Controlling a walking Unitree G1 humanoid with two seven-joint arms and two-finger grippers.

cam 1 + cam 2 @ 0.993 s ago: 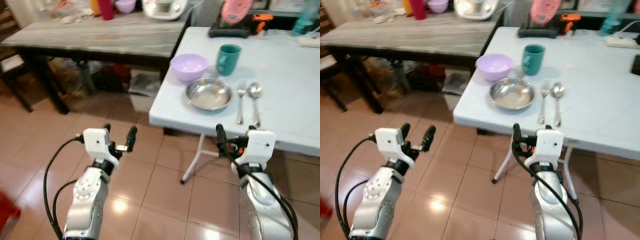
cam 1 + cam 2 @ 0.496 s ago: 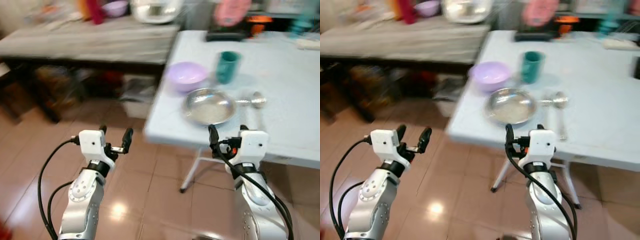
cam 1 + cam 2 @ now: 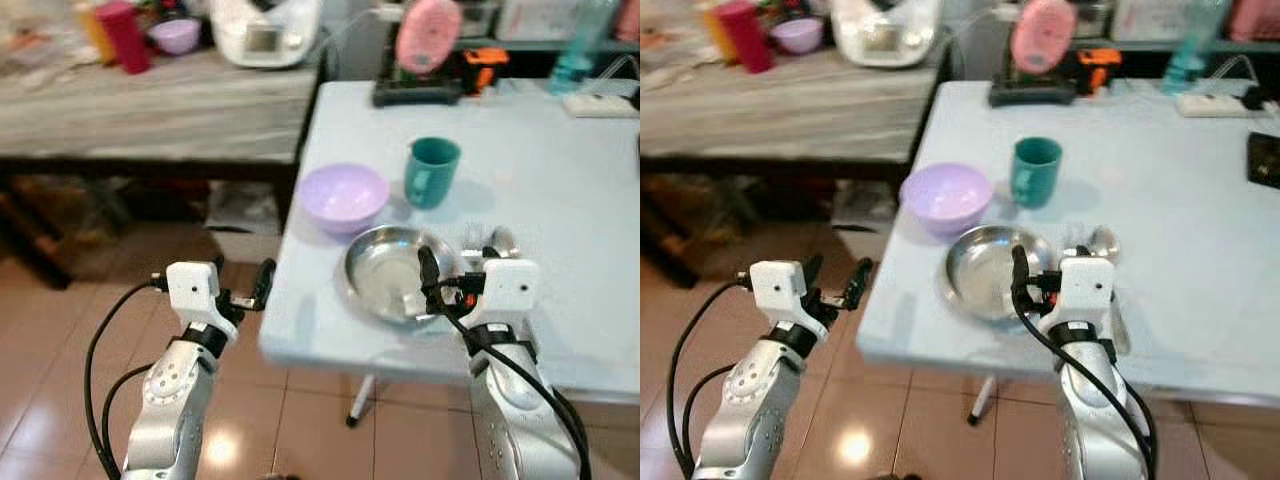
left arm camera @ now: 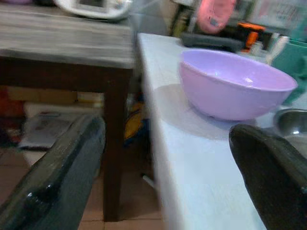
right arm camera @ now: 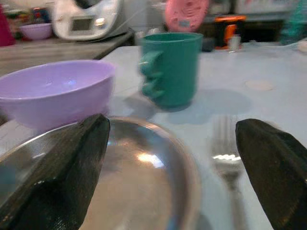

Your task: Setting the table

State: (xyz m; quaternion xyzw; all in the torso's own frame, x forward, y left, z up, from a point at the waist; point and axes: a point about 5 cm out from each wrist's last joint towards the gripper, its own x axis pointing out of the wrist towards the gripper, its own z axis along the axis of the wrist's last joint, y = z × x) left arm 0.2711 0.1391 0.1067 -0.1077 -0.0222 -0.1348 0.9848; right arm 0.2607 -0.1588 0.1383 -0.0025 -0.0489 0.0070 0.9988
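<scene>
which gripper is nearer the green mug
Right. The right gripper hangs over the steel plate, just in front of the green mug. The left gripper is off the white table's left edge, over the floor.

Reddish-brown tiled floor [image 3: 60,330]; grey wooden side table [image 3: 150,110] beside white folding table [image 3: 560,160].

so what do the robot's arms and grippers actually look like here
Both arms are rounded silver metal with loose black cables looping alongside. Each ends in a white boxy wrist block carrying the left gripper and right gripper, both with two long glossy black jaws. A small orange-red detail shows by the right one.
</scene>
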